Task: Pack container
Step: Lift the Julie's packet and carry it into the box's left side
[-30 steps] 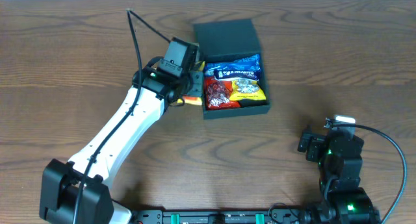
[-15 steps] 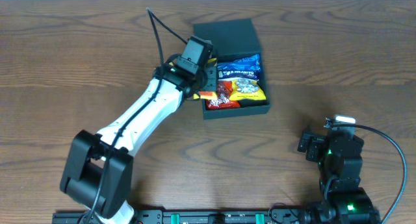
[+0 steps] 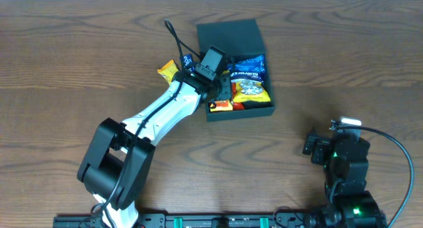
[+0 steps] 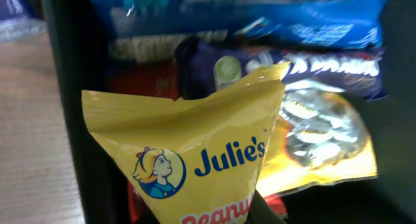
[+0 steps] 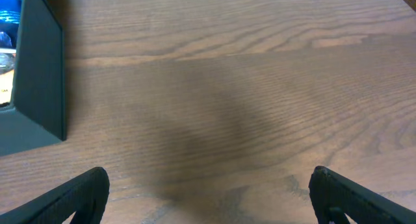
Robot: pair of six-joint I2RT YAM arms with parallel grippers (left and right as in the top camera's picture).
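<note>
The dark teal container stands open at the back middle of the table, its lid lying flat behind it. It holds a blue packet and a yellow and silver packet. My left gripper is over the container's left side, shut on a yellow Julie's packet, which also shows in the overhead view. The left wrist view shows the container's left wall and a purple packet behind the held one. My right gripper is open and empty, at the front right.
A yellow-orange packet and a blue packet lie on the table just left of the container. The right wrist view shows the container's corner at far left and bare wood ahead.
My left arm has swung right, carrying the yellow packet from beside the container's left wall to over its inside. The two loose packets on the table came into view. The right arm has not moved.
</note>
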